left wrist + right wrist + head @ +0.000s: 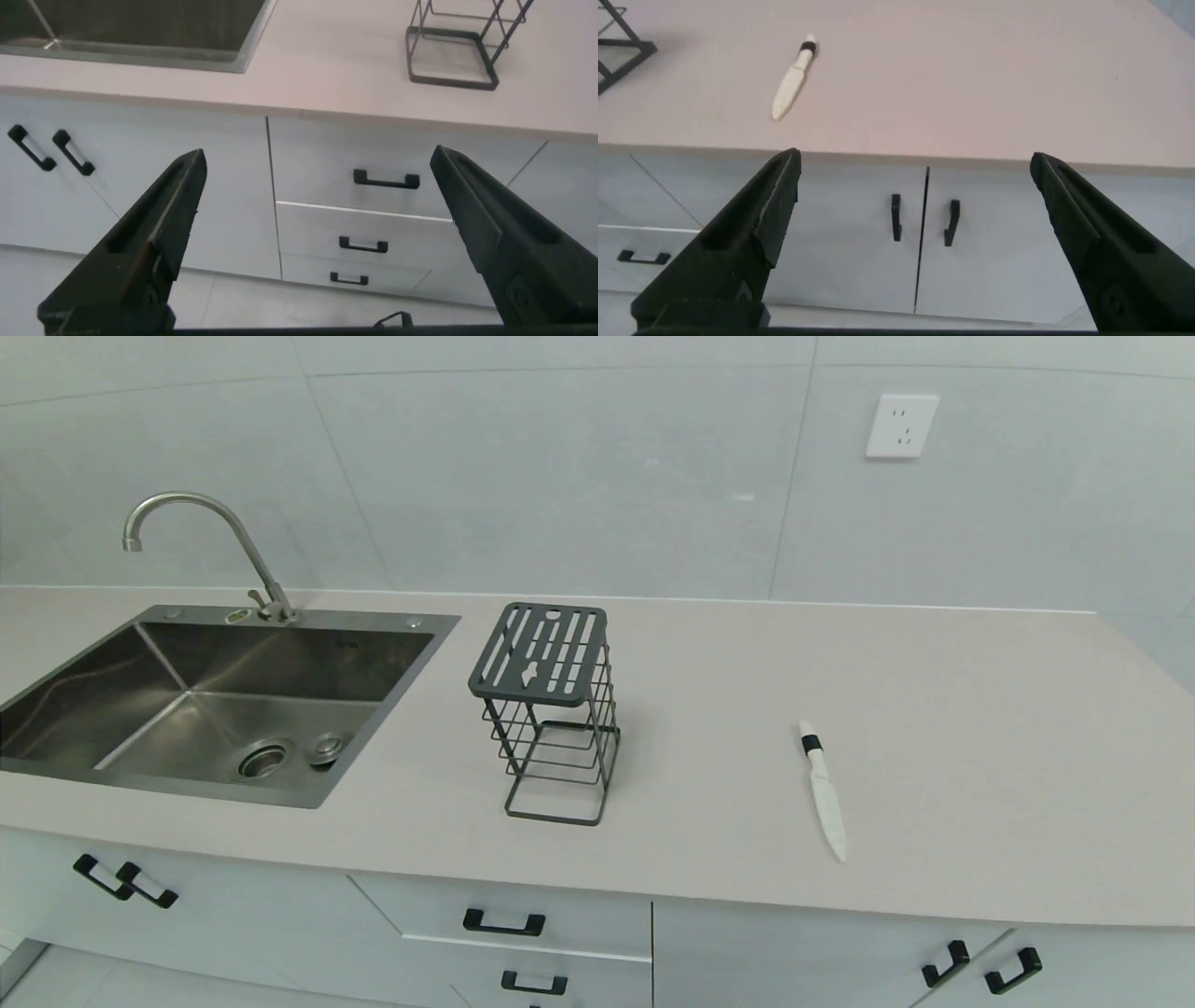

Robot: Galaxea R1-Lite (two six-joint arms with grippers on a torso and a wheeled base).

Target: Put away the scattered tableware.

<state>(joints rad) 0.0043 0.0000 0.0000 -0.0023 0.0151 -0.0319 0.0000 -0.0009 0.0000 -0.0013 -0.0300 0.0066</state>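
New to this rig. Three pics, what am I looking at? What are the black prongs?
It is a wheeled robot with two arms and three cameras. The wide picture looks down from its head at a kitchen counter. The other two come from cameras on the wrists. The black prongs are the fingers of the left gripper and the right gripper. Both are open, hold nothing, and sit in front of the cabinets. On the counter are a sink with a faucet, a dark wire rack with a slotted top, and a white knife lying flat, apart from the rack, on its right.
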